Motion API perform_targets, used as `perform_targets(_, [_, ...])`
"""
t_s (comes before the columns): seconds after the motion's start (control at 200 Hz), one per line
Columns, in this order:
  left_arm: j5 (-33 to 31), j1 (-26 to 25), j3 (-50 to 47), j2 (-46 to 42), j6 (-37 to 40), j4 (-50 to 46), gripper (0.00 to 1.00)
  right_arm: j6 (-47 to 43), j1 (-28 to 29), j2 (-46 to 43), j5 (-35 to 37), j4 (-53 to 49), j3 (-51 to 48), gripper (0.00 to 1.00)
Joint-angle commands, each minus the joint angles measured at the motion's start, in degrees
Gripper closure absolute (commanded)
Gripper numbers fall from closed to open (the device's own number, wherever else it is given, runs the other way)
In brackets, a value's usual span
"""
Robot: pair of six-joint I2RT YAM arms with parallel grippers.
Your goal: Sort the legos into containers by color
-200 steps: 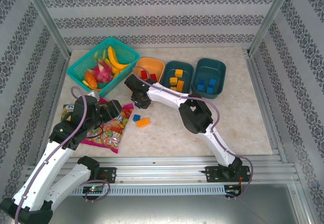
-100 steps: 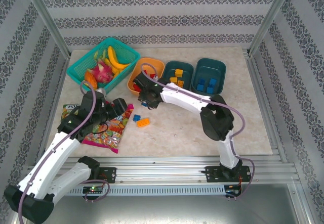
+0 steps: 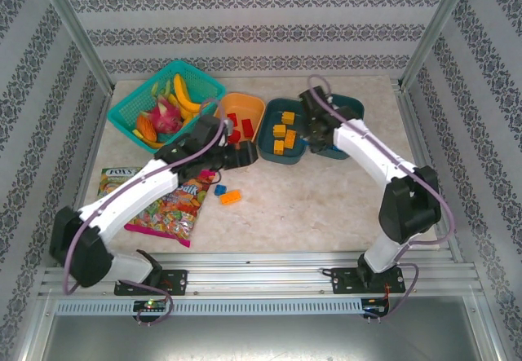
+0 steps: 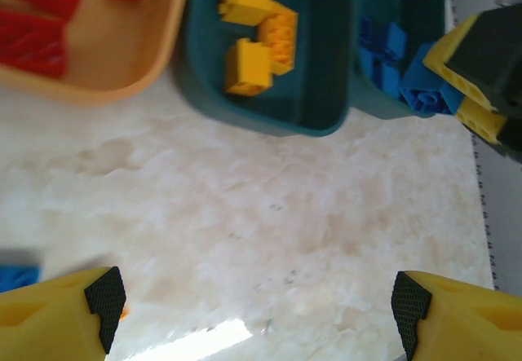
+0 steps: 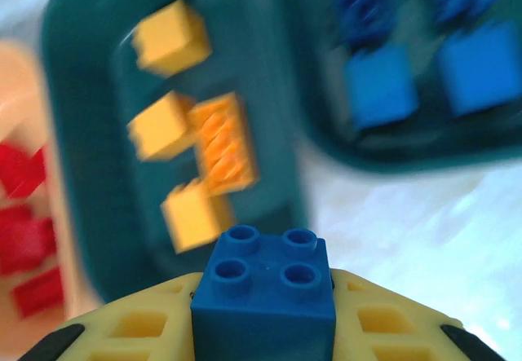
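My right gripper [image 3: 315,135] is shut on a blue lego [image 5: 265,289], hanging over the gap between the two dark teal containers. The middle teal tub [image 3: 269,137] holds yellow legos [image 5: 167,125]. The right teal tub [image 3: 352,110] holds blue legos [image 5: 382,84]. Red legos [image 3: 237,125] lie in the orange tub [image 3: 241,100]. My left gripper [image 3: 243,156] stands open over bare table in front of the orange tub, its fingers [image 4: 104,296] wide apart with nothing between them. An orange lego [image 3: 230,197] and a blue lego [image 3: 218,189] lie loose on the table.
A teal lattice basket [image 3: 130,110] of toy fruit stands at the back left. Colourful candy bags [image 3: 167,210] lie at the front left beside the loose bricks. Metal frame posts and rails border the table.
My right gripper carried the blue lego from beside the orange tub rightward to the teal tubs. The left arm swung from over the candy bags toward the orange tub, jaws still open.
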Motion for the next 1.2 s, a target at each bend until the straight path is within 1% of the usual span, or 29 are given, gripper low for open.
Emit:
perform_targets(0.0, [3.0,-1.4,6.2,6.3,2.9,5.4,0.13,-8.7,-5.8,5.0,-3.1,-1.4,4.1,0.69])
perform_targets(0.06, [3.9,-1.7,9.6,10.2,3.1,6.0,0.13,-10.4,-9.2,9.2,-6.1,-1.1,7.6,0.70])
perform_targets(0.125, [4.7,-1.7,13.2,13.9,3.5,6.1,0.13,-11.6,-12.0,14.1,-7.4,-2.1,12.5,0.70])
perform_targets(0.25, [5.4,-1.7,19.2,19.7,4.6,5.3,0.13,-13.7,-15.5,23.7,-7.7,-4.9,22.9,0.70])
perform_targets(0.38, [5.3,-1.7,24.1,23.9,5.9,3.2,0.13,-14.9,-17.4,33.4,-7.3,-9.3,34.1,0.69])
perform_targets(0.49, [4.1,-1.7,26.3,25.4,7.1,1.1,0.13,-15.2,-18.2,39.4,-7.6,-12.7,41.4,0.69])
perform_targets(0.565, [3.0,-1.7,26.4,25.5,8.0,-0.3,0.13,-15.4,-18.3,42.1,-8.0,-14.2,44.6,0.67])
perform_targets(0.654, [2.3,-1.7,25.5,24.8,9.1,-2.0,0.14,-15.0,-18.3,43.9,-8.4,-15.0,46.5,0.61])
perform_targets(0.699, [2.0,-1.8,24.7,24.3,9.6,-2.9,0.14,-15.0,-18.3,44.3,-8.6,-15.3,47.1,0.58])
perform_targets(0.794, [1.2,-1.7,23.2,22.7,11.0,-5.1,0.14,-14.9,-18.3,44.2,-9.3,-15.6,47.7,0.48])
perform_targets(0.874, [0.2,-1.7,21.5,20.8,12.4,-7.9,0.14,-15.3,-17.9,42.3,-9.1,-15.8,47.8,0.38])
perform_targets(0.919, [-0.4,-1.7,20.0,19.2,13.2,-9.2,0.14,-15.7,-17.6,40.6,-9.0,-15.4,47.5,0.35])
perform_targets(1.009, [-1.4,-1.7,16.4,16.1,15.3,-12.1,0.14,-16.5,-16.5,35.7,-8.6,-14.2,45.6,0.33])
perform_targets(1.084, [-1.4,-1.8,13.6,13.5,18.3,-15.5,0.15,-16.8,-15.3,30.2,-8.4,-12.1,41.8,0.33])
perform_targets(1.144, [-1.1,-1.7,11.8,12.1,21.2,-18.7,0.15,-17.5,-13.9,24.6,-9.3,-9.0,36.6,0.32])
perform_targets(1.194, [-1.0,-1.7,10.3,11.0,24.2,-21.2,0.15,-18.3,-12.3,19.2,-10.3,-4.6,30.4,0.30])
